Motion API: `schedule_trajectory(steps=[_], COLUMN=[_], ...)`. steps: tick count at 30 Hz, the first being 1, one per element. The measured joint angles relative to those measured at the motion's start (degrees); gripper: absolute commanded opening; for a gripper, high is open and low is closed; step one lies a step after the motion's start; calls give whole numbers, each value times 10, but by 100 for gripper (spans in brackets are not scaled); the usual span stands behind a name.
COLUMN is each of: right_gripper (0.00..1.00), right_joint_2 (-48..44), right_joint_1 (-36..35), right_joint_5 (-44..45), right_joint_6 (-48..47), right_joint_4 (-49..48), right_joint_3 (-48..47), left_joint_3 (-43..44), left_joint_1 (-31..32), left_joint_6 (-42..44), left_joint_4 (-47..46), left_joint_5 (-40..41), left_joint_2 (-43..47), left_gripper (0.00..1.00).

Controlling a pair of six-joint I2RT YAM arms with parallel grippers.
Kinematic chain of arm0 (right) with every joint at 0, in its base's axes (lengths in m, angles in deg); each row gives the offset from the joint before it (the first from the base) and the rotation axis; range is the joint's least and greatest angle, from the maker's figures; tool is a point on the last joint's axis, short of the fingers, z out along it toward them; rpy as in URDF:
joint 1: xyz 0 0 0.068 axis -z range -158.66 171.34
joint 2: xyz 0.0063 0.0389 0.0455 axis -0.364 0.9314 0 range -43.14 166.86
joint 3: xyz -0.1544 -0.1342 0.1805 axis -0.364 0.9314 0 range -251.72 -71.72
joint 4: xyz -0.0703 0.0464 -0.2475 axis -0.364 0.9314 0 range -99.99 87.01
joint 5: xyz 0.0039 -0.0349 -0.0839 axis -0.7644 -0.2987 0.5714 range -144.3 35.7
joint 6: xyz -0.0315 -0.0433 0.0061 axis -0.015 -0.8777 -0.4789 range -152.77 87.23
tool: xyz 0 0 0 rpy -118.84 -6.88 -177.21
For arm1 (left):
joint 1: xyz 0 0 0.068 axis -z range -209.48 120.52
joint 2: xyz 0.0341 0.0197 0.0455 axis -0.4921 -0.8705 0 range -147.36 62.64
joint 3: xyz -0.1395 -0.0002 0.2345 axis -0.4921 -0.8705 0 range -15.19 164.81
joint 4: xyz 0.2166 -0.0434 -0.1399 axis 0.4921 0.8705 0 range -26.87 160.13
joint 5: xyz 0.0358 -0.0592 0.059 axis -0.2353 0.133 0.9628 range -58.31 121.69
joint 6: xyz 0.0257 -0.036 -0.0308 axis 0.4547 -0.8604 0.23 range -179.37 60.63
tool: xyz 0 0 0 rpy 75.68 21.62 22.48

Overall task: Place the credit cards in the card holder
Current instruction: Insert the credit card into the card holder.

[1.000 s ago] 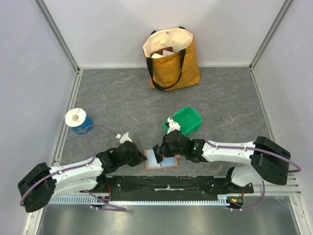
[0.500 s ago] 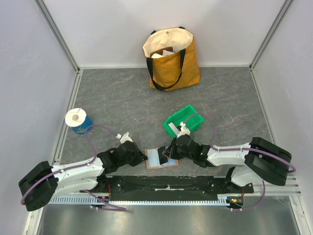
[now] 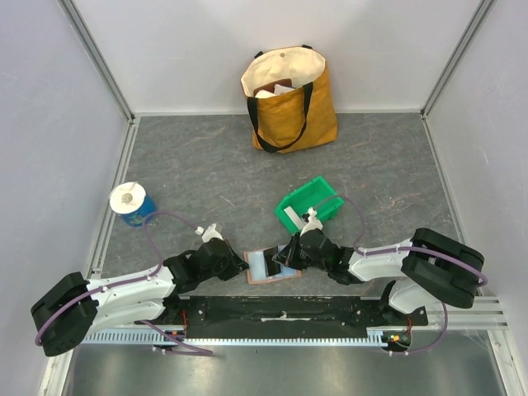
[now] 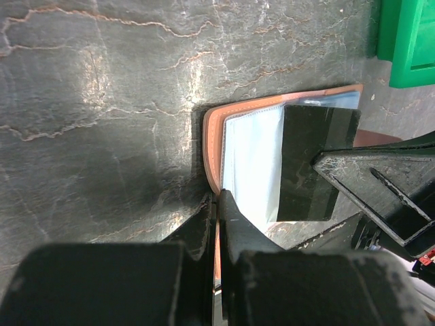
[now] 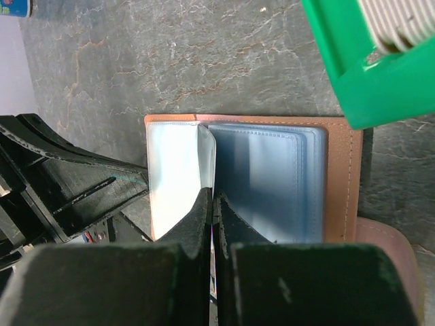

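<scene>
The card holder (image 3: 266,268) lies open near the table's front edge, with a terracotta rim (image 4: 212,146) and light blue-grey sleeves (image 5: 272,183). My left gripper (image 4: 217,198) is shut on its left edge, the brown rim pinched between the jaws. My right gripper (image 5: 213,198) is shut on a dark credit card (image 4: 316,159). It holds the card edge-down over the open sleeves, at the lip of a pale sleeve (image 5: 173,170). More light-coloured credit cards (image 5: 401,27) lie in the green bin. In the top view the two grippers meet at the card holder from left (image 3: 242,266) and right (image 3: 285,257).
A green plastic bin (image 3: 309,202) stands just behind the card holder, close to my right wrist. At the back wall stands a yellow tote bag (image 3: 289,95). A blue cup with a white top (image 3: 132,202) is at the far left. Both arms lie low along the front edge.
My right gripper has come back from the green bin to the open card holder with the dark card. The left gripper has stayed clamped on the holder's edge.
</scene>
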Motion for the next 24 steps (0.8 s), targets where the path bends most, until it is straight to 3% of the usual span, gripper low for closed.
schedule_trajectory(steps=[24], right_gripper=[0], right_joint_2=[0], right_joint_1=[-11], right_joint_5=[-10], right_joint_6=[14], right_joint_4=[3], right_joint_3=[3], left_joint_3=[-6], left_joint_1=[0], left_joint_6=[-24], left_joint_4=[-3], left_joint_5=[4], left_joint_2=[6], left_gripper=[2])
